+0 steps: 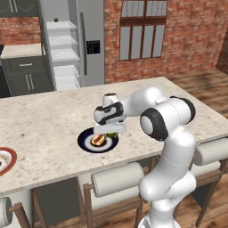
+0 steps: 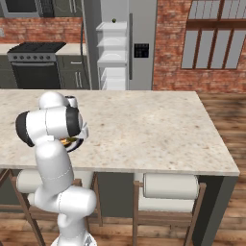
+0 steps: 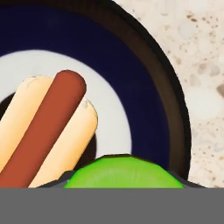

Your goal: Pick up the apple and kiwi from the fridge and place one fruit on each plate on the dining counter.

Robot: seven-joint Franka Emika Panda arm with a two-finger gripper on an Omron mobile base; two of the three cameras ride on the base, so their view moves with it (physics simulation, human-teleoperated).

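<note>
My gripper (image 1: pixel 109 132) hangs low over the dining counter (image 1: pixel 53 111), shut on the lime-green kiwi (image 3: pixel 124 173), which bulges up between the dark fingertips (image 3: pixel 178 178). Just beneath it lies the glossy black plate (image 1: pixel 86 143) with a hot dog (image 3: pixel 48 127) in its white middle. The kiwi (image 1: pixel 111 134) is over the plate's right side, beside the bun; I cannot tell whether it touches. The white plate with a red rim (image 1: pixel 10 153) lies at the counter's left edge. Behind, the fridge (image 1: pixel 91 26) stands open, a small round fruit (image 1: pixel 55 19) on its top shelf, too far away to tell whether it is the apple.
White-backed stools (image 1: pixel 118 178) line the counter's near side. My own arm (image 2: pixel 50 127) hides most of the black plate (image 2: pixel 73 142) in the right base view. A stove (image 2: pixel 36 62) and dark cabinets stand along the back wall.
</note>
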